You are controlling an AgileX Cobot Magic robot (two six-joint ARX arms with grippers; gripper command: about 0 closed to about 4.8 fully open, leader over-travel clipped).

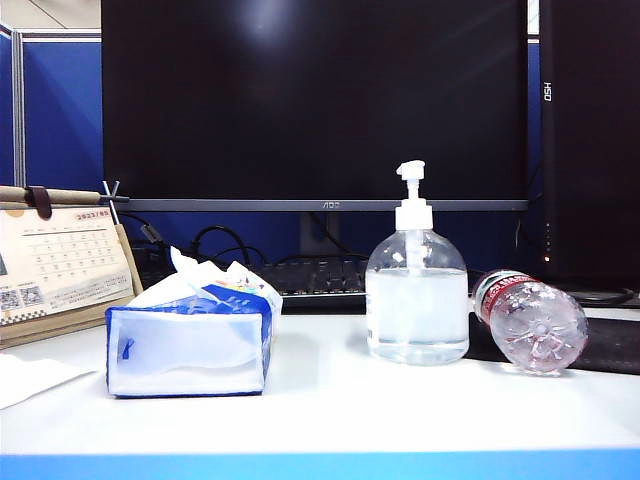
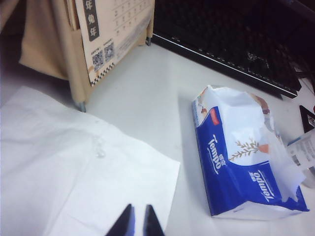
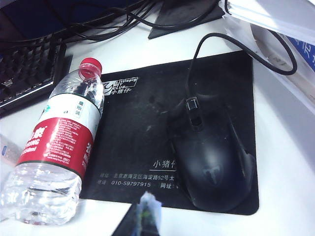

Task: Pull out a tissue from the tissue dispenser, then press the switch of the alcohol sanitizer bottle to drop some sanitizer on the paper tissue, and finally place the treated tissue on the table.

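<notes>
Only the tips of the left claw (image 2: 137, 222) show, the rest cut off. The right claw (image 3: 145, 216) is blurred. The tissue (image 1: 30, 377) runs off the exterior view's edge.

This is an office workstation — a white desk (image 1: 400, 400) with a bright blue front edge, backed by blue partition panels (image 1: 60, 110) of the cubicle kind. A large dark monitor (image 1: 315, 100) stands along the desk's far edge with a black keyboard (image 1: 315, 280) below it, cables trailing behind. Toward the desk's right side a wired black mouse (image 3: 211, 157) sits on a printed mouse pad (image 3: 142, 128). At the left edge a desk calendar (image 1: 60, 265) leans on its stand — ordinary clerical furnishings throughout.
</notes>
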